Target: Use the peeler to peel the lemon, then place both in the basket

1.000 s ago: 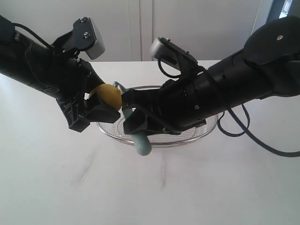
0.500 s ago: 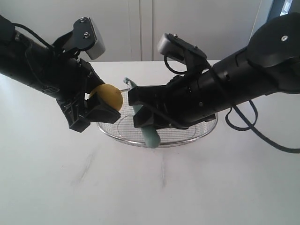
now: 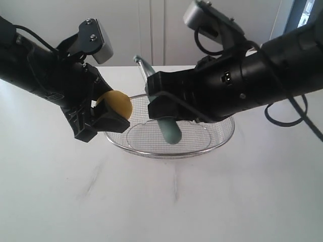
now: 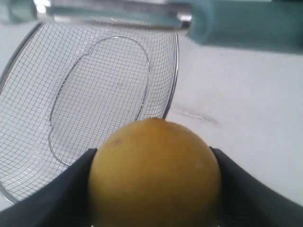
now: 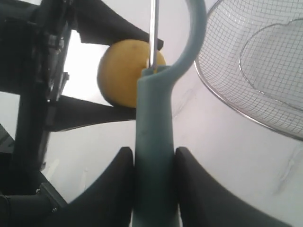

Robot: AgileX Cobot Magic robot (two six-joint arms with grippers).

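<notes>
view from beside the table (image 3: 202,201), a white surface with faint grey streaks. the left gripper (image 3: 110,108) has its two black fingers (image 4: 57,198) closed on the lemon (image 3: 117,103), one on each side. the lemon is held in the air, clear of the table and just beside the left end of the basket (image 3: 144,138). its skin looks yellow and whole on the side seen by the left wrist camera.

the right gripper (image 5: 154,189) is clamped on the pale teal handle of the peeler (image 3: 170,131), with one dark pad pressed to each flank of the handle. the peeler stands steeply tilted. its rounded handle end points down and hangs over the inside of the basket, above the mesh. its curved head and thin metal blade point up and to the left, higher than the lemon. from the room, blade and lemon look apart. in the right wrist view the blade crosses in front of the lemon, so a touch cannot be settled from there.

the basket rests on the table between the two arms, and its wire mesh floor holds nothing. a grey camera box (image 3: 98,38) sits on the left wrist. black cables (image 3: 292,121) loop behind the right arm.
</notes>
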